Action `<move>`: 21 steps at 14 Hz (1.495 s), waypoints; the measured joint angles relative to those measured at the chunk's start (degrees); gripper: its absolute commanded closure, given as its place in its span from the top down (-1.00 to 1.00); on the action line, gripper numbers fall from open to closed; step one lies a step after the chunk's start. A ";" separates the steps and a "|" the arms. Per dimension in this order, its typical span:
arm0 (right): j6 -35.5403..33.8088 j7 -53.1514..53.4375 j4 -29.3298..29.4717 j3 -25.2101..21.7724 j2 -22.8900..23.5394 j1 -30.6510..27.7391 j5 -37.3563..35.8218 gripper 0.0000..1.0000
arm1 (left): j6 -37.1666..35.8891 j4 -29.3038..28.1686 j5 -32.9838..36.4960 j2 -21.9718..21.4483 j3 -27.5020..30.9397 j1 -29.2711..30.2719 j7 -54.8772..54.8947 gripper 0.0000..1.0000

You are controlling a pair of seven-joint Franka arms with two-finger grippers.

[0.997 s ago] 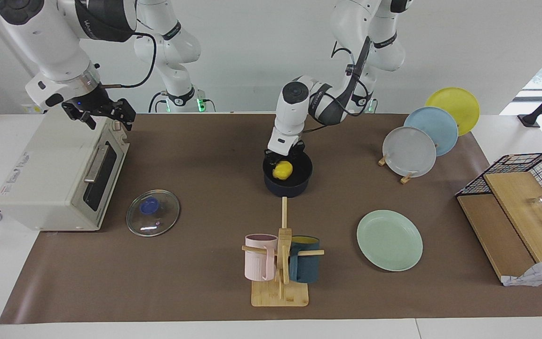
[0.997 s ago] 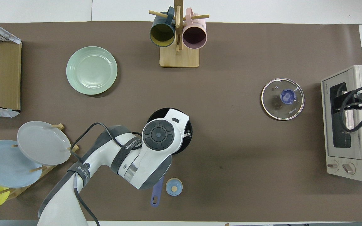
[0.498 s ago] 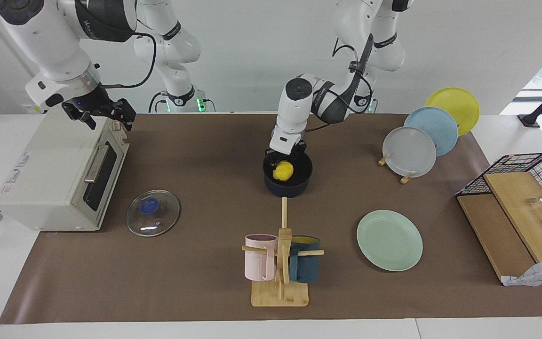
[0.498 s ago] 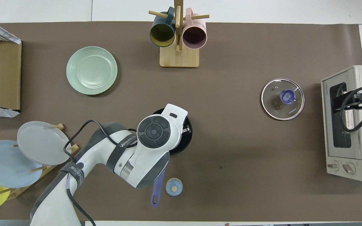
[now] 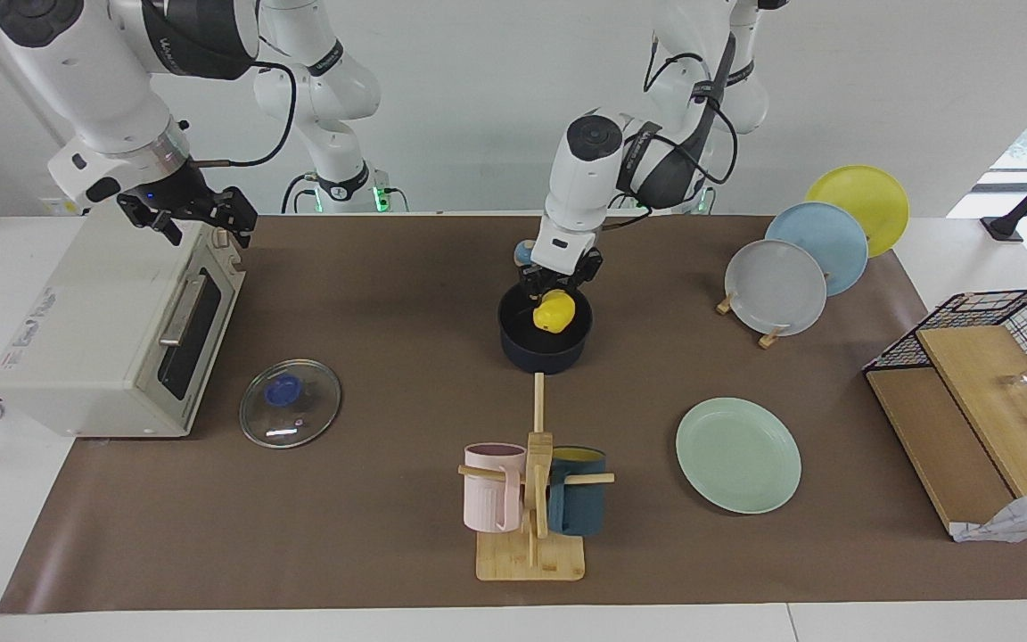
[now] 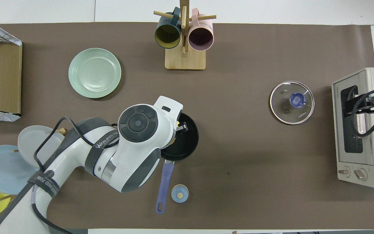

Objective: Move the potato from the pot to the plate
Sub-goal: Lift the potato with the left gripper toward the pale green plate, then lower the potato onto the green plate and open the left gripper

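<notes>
Left gripper (image 5: 555, 299) clamped on potato (image 5: 554, 312), a smooth bright-yellow oval lump, raised just over pot (image 5: 545, 352). Right gripper (image 5: 201, 214) waits spread wide over toaster oven (image 5: 112, 330). Plate (image 5: 738, 455) bare.

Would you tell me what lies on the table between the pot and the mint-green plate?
Nothing: between the pot and the plate only bare brown mat shows, clearest in the facing view.

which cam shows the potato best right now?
Facing view. The potato shows whole and bright yellow in the left claw, lifted over the pot. In the overhead view the left arm's wrist covers it; only a yellow sliver peeks out at the pot's rim.
</notes>
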 measured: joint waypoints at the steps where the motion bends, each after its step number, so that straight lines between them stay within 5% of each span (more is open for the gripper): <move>1: 0.00 0.00 0.00 0.00 0.00 0.00 0.00 1.00 | -1.82 1.29 0.00 -0.19 0.02 1.07 1.30 -1.00; 11: 0.00 0.00 0.00 0.00 0.00 0.00 0.00 1.00 | -9.14 11.07 -1.55 2.98 0.31 16.23 22.19 -1.00; 21: 0.00 0.00 0.00 0.00 0.00 0.00 0.00 1.00 | -5.01 16.90 0.83 14.60 0.46 27.51 36.52 -1.00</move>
